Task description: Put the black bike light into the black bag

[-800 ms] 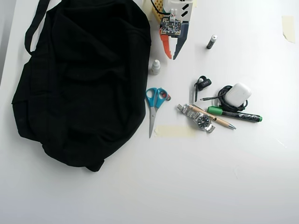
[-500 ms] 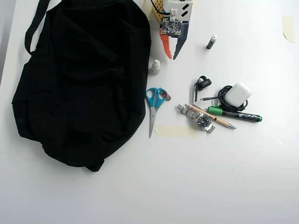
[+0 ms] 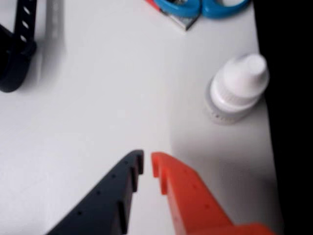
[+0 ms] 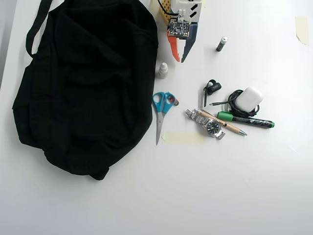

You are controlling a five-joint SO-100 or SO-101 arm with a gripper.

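The black bike light (image 4: 211, 88), a small dark body with a perforated strap, lies on the white table right of the scissors. It shows at the top left of the wrist view (image 3: 14, 54). The big black bag (image 4: 88, 83) fills the left of the overhead view, and its edge runs down the right side of the wrist view (image 3: 288, 98). My gripper (image 4: 179, 60), with one orange and one dark finger, is at the top centre, next to the bag's upper right edge. In the wrist view the gripper (image 3: 146, 163) is empty, its tips nearly touching above bare table.
A small white dropper bottle (image 3: 238, 88) stands close to the bag, just ahead of the fingers, also seen from overhead (image 4: 162, 70). Nearby lie blue scissors (image 4: 161, 110), a watch (image 4: 208, 124), pens (image 4: 244, 120), a white case with cable (image 4: 247, 99) and a small black cylinder (image 4: 221, 44).
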